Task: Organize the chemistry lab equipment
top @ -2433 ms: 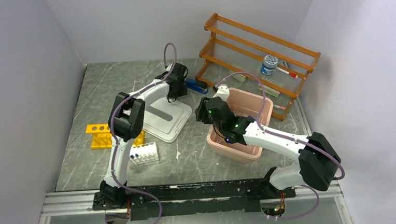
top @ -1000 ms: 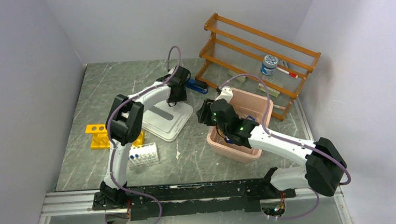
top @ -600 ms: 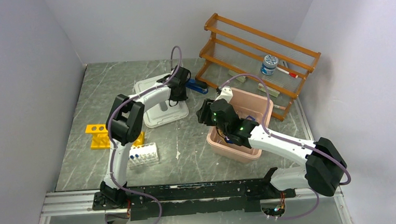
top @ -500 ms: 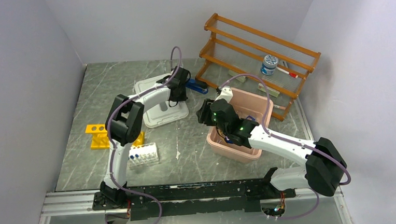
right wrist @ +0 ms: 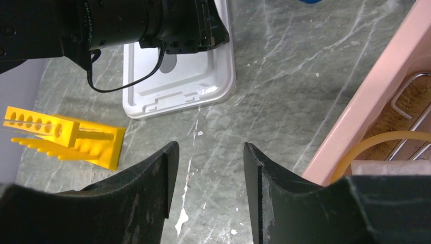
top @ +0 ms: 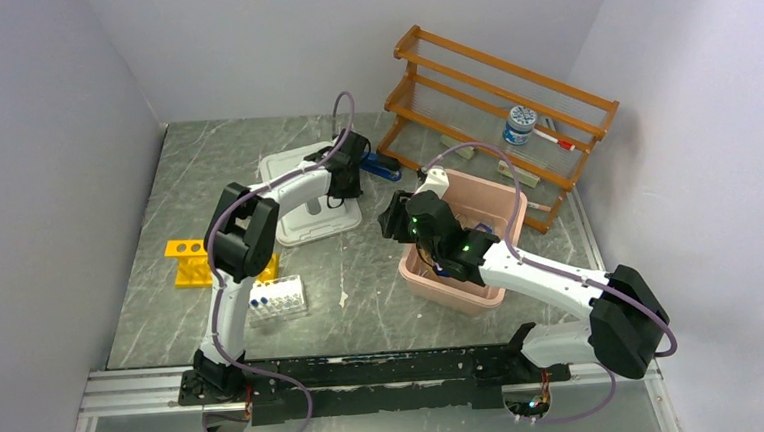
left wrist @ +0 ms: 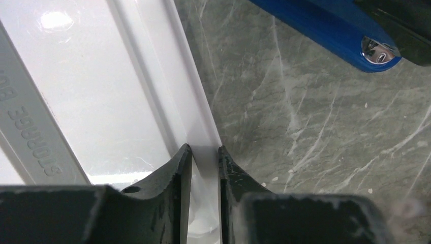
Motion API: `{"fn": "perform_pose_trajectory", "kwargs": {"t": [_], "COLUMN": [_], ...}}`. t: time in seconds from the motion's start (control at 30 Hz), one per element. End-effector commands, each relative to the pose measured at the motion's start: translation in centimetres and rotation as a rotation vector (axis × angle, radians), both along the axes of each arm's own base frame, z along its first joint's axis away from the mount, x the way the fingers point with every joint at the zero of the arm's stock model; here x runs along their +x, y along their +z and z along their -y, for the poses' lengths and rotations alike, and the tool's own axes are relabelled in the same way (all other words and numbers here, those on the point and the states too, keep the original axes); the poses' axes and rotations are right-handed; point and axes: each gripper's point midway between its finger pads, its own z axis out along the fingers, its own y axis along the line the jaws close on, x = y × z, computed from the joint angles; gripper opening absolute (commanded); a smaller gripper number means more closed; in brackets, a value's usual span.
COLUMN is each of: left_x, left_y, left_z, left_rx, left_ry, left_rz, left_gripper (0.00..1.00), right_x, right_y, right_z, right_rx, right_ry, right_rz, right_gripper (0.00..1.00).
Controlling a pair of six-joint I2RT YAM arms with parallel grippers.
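Two racks stand at our far left: a yellow rack (top: 191, 263) and, nearer the arms, a white rack (top: 294, 291) holding the small clear blue-capped tubes (top: 266, 303) upright. Next we come to a white plastic lid (top: 333, 219) lying flat on the grey marble table (top: 157, 210). The left gripper (left wrist: 204, 155) has its jaws pinched almost together on the lid's raised rim, on the side facing the blue stapler (left wrist: 330, 30). The stapler lies just beyond that rim, apart from it. The right gripper (right wrist: 210, 148) hovers over bare table between the lid and the pink bin (top: 448, 290), with its jaws spread wide and nothing between them. Inside the bin we make out a loop of tan rubber tubing (right wrist: 376, 140) beside what looks like a wire brush (right wrist: 401, 109). Farthest right stands a wooden shelf (top: 410, 44) with the blue-capped bottle (top: 521, 124) on it.
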Motion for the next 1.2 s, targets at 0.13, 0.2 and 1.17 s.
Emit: {"fn": "perform_pose_trajectory", "kwargs": {"t": [0.13, 0.2, 1.17], "left_x": [-3.8, -4.3, -6.6], "left_y": [-1.5, -1.1, 5.8], "left_z": [-3.1, -3.1, -2.6], "left_rx": [0.127, 0.115, -0.08], "left_ry": [-0.006, -0.007, -0.04], "left_rz": [-0.116, -0.119, -0.064], "left_gripper": [0.12, 0.06, 0.05], "right_x": [0.3, 0.2, -1.1], "right_y": [0.7, 0.7, -1.1], "right_z": [0.1, 0.0, -4.7], "right_rx": [0.029, 0.032, 0.057], "right_ry": [-0.013, -0.011, 0.113], "right_rz": [0.018, 0.016, -0.113], "right_gripper": [0.53, 0.53, 0.55]}}
